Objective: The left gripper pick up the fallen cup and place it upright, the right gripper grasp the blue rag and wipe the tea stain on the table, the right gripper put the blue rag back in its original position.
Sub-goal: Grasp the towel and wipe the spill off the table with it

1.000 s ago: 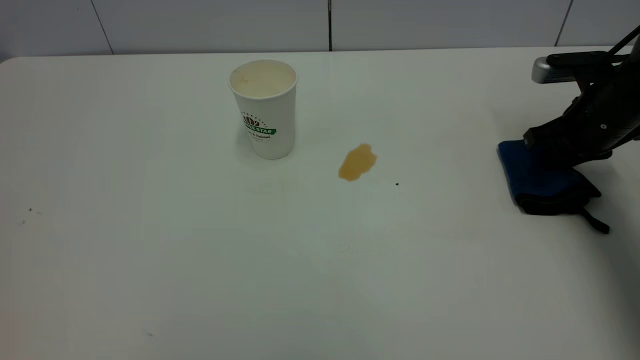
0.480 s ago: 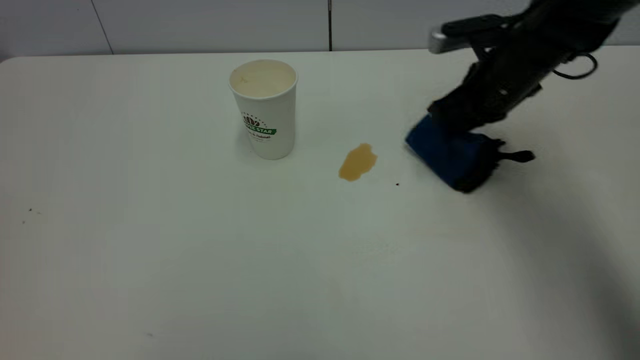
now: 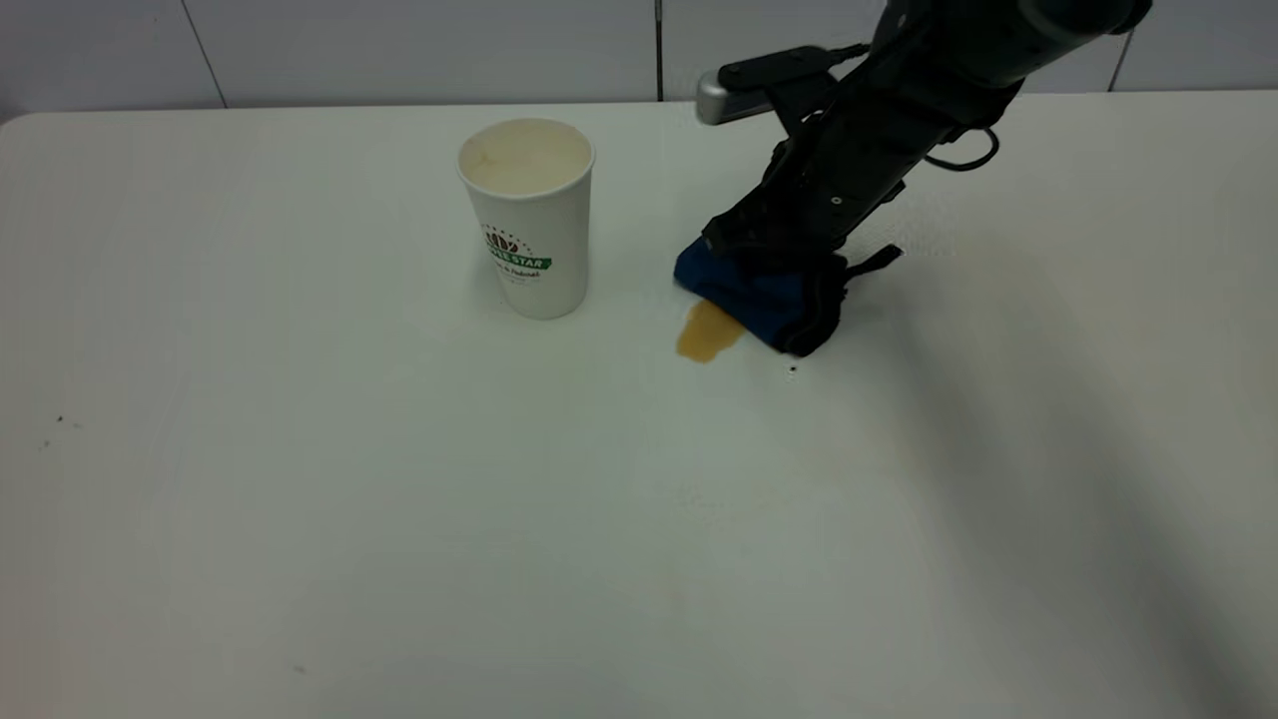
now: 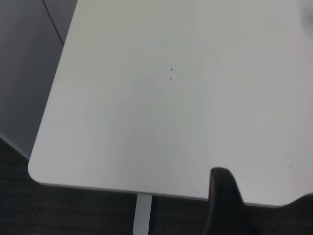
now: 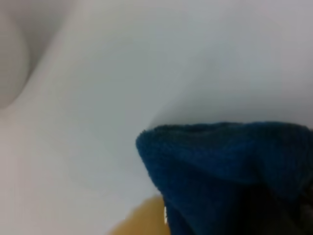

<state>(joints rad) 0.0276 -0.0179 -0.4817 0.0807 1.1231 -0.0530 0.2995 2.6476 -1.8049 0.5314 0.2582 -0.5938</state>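
Observation:
The white paper cup with a green logo stands upright at the back centre-left of the table. The brown tea stain lies to its right. My right gripper is shut on the blue rag and presses it onto the table, where it covers the stain's far right edge. In the right wrist view the rag fills the lower part, with the stain just beside it. My left gripper is parked over the table's near left corner, out of the exterior view.
The white table runs to a grey tiled wall at the back. A small dark speck lies just right of the stain. The left wrist view shows the table's rounded corner and the dark floor below.
My right gripper has carried the blue rag from the table's right side leftward to the stain, now overlapping its edge. The cup has not moved.

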